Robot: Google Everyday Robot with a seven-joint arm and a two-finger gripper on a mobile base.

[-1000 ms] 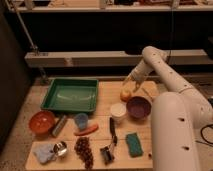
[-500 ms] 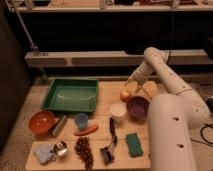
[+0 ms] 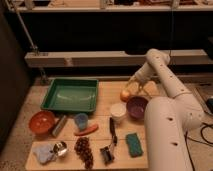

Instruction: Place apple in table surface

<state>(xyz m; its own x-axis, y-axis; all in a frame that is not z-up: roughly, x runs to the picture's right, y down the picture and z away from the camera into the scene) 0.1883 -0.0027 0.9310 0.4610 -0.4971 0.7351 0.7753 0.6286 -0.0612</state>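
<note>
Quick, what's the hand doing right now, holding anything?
Hand: just above the apple, near the far edge of the table surface; part open, holding nothing.

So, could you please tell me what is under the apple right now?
Only the table surface shows under the apple, beside the purple bowl. The gripper hangs just above and behind it. The contact spot beneath the fruit is hidden.

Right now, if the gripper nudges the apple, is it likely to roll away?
Probably yes: the apple looks round, so it may roll on the flat table surface. The purple bowl close beside it could stop it. The gripper hangs right by it.
</note>
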